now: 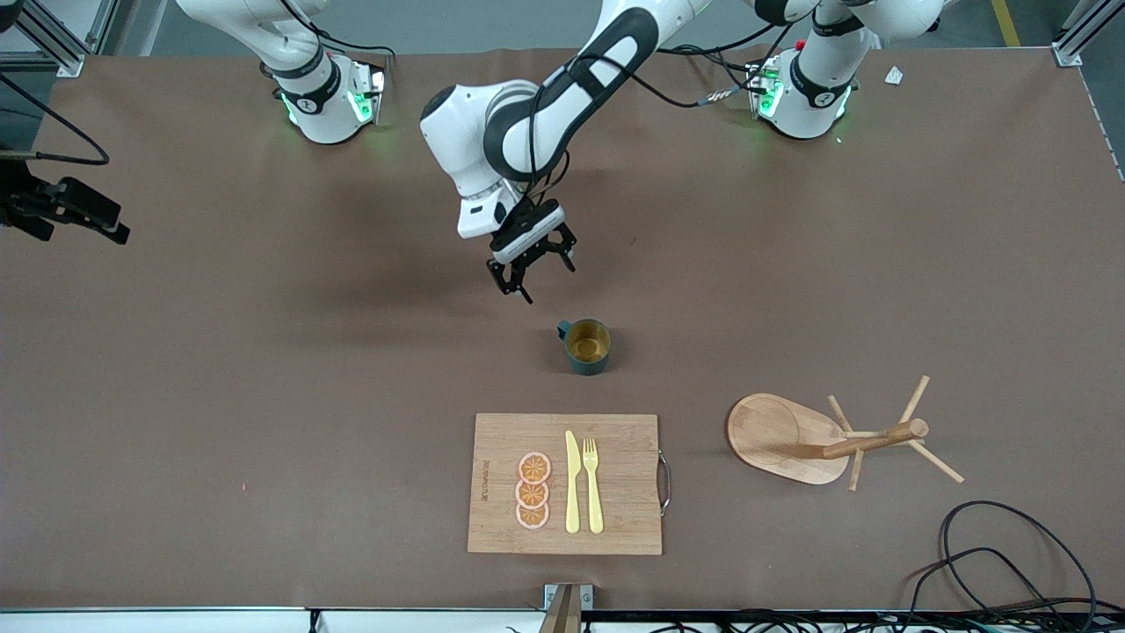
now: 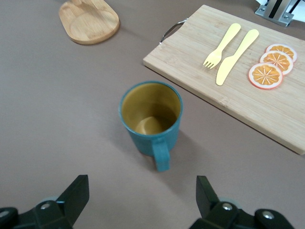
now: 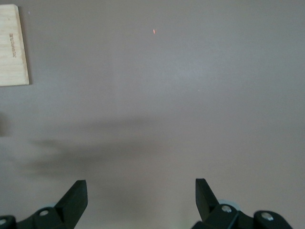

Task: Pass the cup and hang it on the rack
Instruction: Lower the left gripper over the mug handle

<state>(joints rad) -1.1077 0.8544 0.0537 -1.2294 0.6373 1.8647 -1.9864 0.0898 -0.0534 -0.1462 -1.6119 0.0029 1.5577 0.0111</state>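
Note:
The dark teal cup (image 1: 587, 345) with its mustard-yellow inside stands upright on the brown table, a little farther from the front camera than the cutting board. In the left wrist view the cup (image 2: 151, 114) turns its handle toward my left gripper (image 2: 142, 183). That left gripper (image 1: 534, 274) hangs open over bare table just beside the cup, touching nothing. The wooden rack (image 1: 778, 435) stands toward the left arm's end of the table, and its oval base (image 2: 89, 20) shows in the left wrist view. My right gripper (image 3: 140, 188) is open and empty over bare table.
A wooden cutting board (image 1: 562, 483) carries a yellow knife (image 1: 572, 482), a yellow fork (image 1: 592, 483) and orange slices (image 1: 533, 491). Black cables (image 1: 1011, 563) lie near the front edge at the left arm's end. A black device (image 1: 61, 207) juts in at the right arm's end.

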